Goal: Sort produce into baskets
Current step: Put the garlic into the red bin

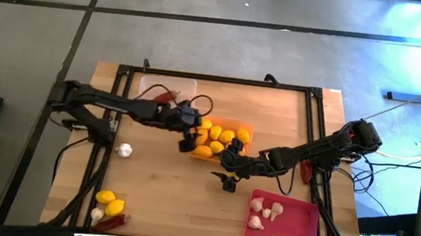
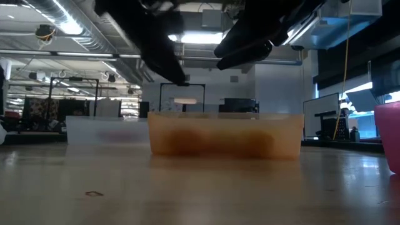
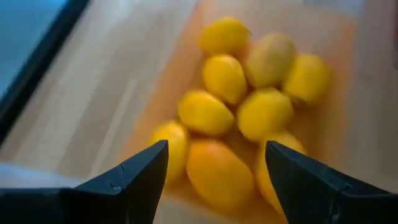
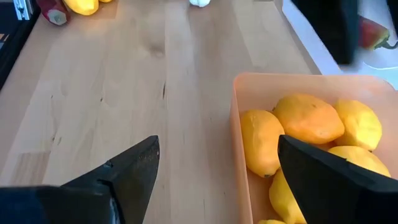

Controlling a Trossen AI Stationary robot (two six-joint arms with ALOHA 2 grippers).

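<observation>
The orange tray in the middle of the table holds several yellow lemons. It also shows in the low view. My left gripper hangs open and empty over the tray's left end, and its wrist view looks down on the lemons past the open gripper. My right gripper is open and empty just near of the tray, and its wrist view shows the tray's corner. The clear tray at the far side holds a chili pepper. The red-pink tray at the near right holds garlic bulbs.
A loose garlic bulb lies left of centre. Two lemons, a garlic bulb and a chili pepper lie at the near left corner. Another chili pepper lies at the right, under my right arm. Bare wood lies between the trays.
</observation>
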